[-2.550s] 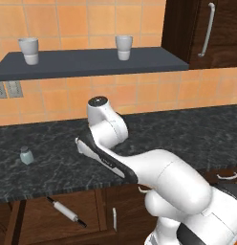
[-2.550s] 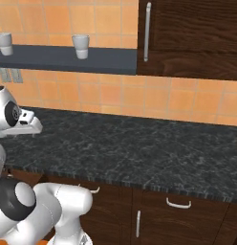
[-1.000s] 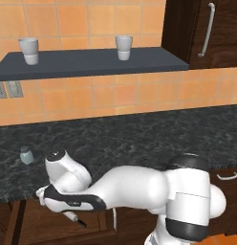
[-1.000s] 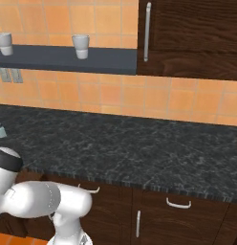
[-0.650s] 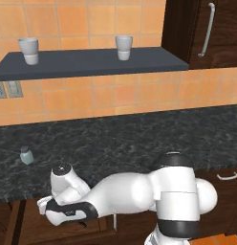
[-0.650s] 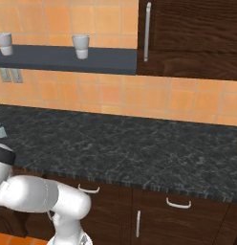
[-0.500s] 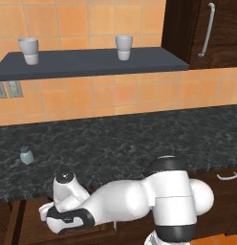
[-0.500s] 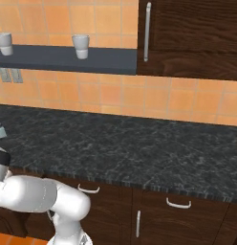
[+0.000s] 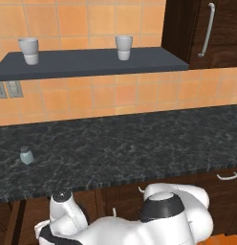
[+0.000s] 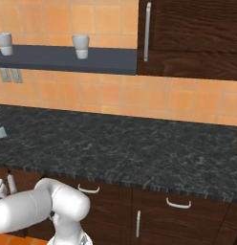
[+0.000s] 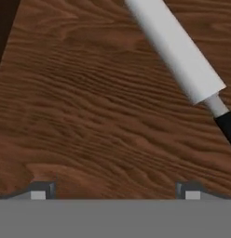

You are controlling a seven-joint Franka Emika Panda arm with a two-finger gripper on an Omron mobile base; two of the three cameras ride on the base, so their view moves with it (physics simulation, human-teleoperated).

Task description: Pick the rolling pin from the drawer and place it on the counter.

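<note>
the rolling pin (image 11: 175, 49) in the hand view runs off the top edge, so its far end and that handle can't be seen; its near dark handle is cut by the right edge. the drawer (image 11: 89, 116) floor spreads past every edge, its walls mostly out of frame. of the gripper (image 11: 115, 191) just the very tips of the fingers (image 11: 38, 191) poke up. in the left base view the arm sinks below the bottom edge under the counter (image 9: 130, 148), hand partly cut off. the small shaker (image 9: 26, 155) is too tiny to make out detail.
</note>
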